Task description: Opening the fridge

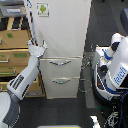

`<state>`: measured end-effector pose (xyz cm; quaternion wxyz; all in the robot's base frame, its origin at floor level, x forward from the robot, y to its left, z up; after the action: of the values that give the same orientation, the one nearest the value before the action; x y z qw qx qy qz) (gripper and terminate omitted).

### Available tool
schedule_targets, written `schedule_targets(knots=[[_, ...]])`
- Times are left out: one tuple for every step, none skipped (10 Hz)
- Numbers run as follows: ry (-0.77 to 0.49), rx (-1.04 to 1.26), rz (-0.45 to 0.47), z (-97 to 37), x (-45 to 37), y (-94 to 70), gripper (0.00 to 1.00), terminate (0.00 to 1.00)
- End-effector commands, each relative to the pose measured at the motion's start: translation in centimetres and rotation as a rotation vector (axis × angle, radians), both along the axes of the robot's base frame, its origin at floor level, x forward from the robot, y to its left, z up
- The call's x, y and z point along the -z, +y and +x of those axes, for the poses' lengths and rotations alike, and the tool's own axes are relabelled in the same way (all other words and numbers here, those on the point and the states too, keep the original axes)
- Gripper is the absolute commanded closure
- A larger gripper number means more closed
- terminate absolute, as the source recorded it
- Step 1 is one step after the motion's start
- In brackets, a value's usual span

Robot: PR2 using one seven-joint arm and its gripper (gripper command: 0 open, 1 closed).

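Note:
The fridge [67, 35] is a tall white appliance in the middle of the exterior view. Its big upper door carries a green-white sticker [43, 9] and a long vertical handle [31, 22] along its left edge. Below are two drawers with curved silver handles [60, 63], both shut. The upper door looks shut. My gripper [36, 48] reaches up from the lower left on a grey-white arm, and its fingers sit at the lower end of the vertical handle. Whether they close on the handle is not clear.
A tan wooden drawer cabinet [12, 52] stands at the left, right behind my arm. A white-and-blue robot body [115, 65] with cables stands at the right of the fridge. The floor in front is dark grey.

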<state>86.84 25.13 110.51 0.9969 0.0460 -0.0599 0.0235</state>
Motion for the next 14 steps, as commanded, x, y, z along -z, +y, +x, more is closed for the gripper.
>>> schedule_targets(knots=[[-0.004,0.027,0.017,3.3,0.9,2.3,0.0,0.0],[-0.001,0.028,0.009,3.8,1.4,2.5,0.0,0.0],[-0.004,0.041,-0.007,4.2,1.7,2.4,0.0,0.0],[-0.026,0.078,-0.02,4.5,1.6,2.0,0.0,0.0],[-0.026,0.09,-0.021,4.4,1.6,1.9,0.0,0.0],[-0.03,0.104,-0.02,4.2,1.6,1.9,0.0,0.0],[-0.037,0.105,-0.026,4.2,1.5,2.2,0.0,0.0],[-0.04,0.113,-0.016,4.0,1.6,2.9,0.0,0.0],[-0.042,0.111,-0.01,4.0,1.6,3.2,0.0,0.0],[-0.042,0.107,-0.011,4.1,1.7,3.6,0.0,0.0],[-0.039,0.108,-0.016,4.3,1.9,4.3,0.0,0.0],[-0.03,0.097,-0.002,5.1,2.5,5.2,0.0,0.0],[-0.029,0.1,-0.002,5.6,2.8,5.4,0.0,0.0],[-0.027,0.104,-0.004,5.9,3.1,5.4,0.0,0.0]])
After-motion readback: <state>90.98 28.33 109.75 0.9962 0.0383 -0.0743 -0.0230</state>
